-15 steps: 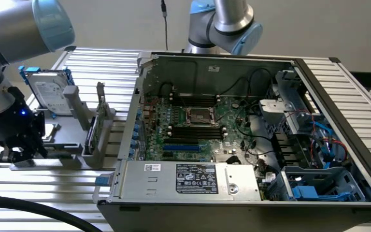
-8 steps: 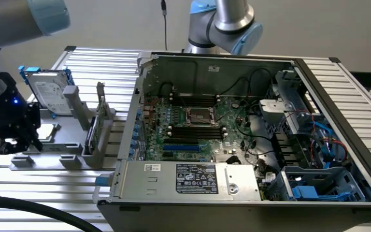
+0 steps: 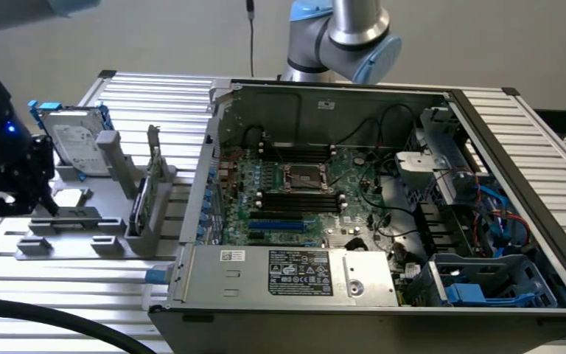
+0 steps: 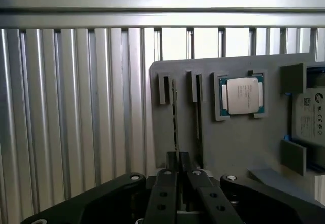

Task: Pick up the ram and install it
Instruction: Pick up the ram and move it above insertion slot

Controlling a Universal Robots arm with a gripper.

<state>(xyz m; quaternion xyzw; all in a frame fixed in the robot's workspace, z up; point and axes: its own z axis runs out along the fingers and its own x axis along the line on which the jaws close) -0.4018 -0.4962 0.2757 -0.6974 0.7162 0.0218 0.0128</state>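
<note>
The step in hand looks like the lift of the pick-up, with the ram already gripped. At the exterior view's left the gripper [image 4: 179, 159] hangs over the holder [image 4: 238, 142]. It carries the ram, and whether it is closed or slightly parted I cannot tell. Next along, the hard drive [image 3: 71, 144] stands upright at the holder's far end. The chip [image 4: 242, 94] lies flat in its own recess between the drive and the two narrow slots. Right of these an expansion card stands on edge in the holder. In the wrist view the ram's thin top edge runs straight into the gripper, so the two seem lined up. The second narrow slot beside it is dark, and I cannot tell whether it holds anything. Further right the open case [image 3: 332, 110] lies flat, with two banks of memory slots [image 3: 301, 200] flanking the socket [image 3: 303, 177] and a power supply [image 3: 293, 273] along the near wall. As I judge it, the pick-up calls for holding that thin edge squarely and lifting straight up, since a skewed pull could jam the board. By count there is one gripper, one drive, one chip, one ram for certain, one expansion card, one holder and one case.
</note>
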